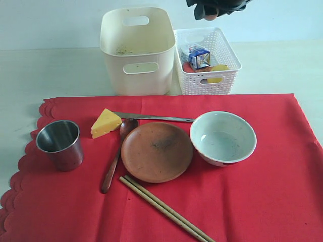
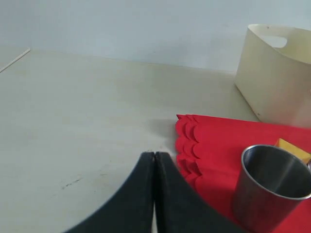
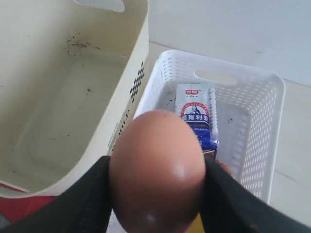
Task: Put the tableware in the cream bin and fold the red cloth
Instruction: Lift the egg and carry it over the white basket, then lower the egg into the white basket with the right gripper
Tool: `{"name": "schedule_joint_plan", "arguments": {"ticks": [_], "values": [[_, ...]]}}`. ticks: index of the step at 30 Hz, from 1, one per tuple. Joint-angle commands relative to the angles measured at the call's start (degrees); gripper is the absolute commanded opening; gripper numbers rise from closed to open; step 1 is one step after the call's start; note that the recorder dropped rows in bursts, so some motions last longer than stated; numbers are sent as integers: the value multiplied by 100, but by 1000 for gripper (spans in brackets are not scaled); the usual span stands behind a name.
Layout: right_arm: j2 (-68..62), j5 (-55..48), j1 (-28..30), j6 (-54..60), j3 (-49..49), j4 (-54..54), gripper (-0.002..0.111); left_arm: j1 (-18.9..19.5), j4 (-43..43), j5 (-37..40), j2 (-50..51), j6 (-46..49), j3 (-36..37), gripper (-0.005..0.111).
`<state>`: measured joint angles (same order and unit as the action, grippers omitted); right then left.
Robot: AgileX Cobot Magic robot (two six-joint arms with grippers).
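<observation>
The left gripper (image 2: 154, 187) is clenched empty; the right gripper (image 3: 156, 204) grasps a smooth egg (image 3: 156, 165) over the far white basket (image 3: 272, 121), and a slip could crack it.

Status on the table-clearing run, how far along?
Done: milk carton already lies in the white basket. In hand: right gripper holds the egg above that basket; left gripper shut, empty. Left: cream bin holds no tableware; steel cup, plate, bowl, spoon, knife, chopsticks sit on the red cloth with the cheese wedge; cloth unfolded.
</observation>
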<state>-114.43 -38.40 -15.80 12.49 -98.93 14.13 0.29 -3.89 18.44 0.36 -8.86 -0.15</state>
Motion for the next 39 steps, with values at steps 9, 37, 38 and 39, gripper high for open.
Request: {"name": "schedule_joint_plan", "arguments": {"ticks": [9, 37, 38, 39], "values": [[-757, 732, 22, -74, 1, -315, 0, -35, 3, -18, -36, -9, 15, 1], [-1648, 899, 22, -222, -32, -511, 34, -35, 3, -18, -36, -9, 15, 1], [-1648, 899, 22, -222, -32, -511, 37, -35, 3, -18, -36, -9, 15, 1], [-1648, 899, 22, -222, -32, -511, 45, -35, 3, -18, -36, -9, 15, 1]]}}
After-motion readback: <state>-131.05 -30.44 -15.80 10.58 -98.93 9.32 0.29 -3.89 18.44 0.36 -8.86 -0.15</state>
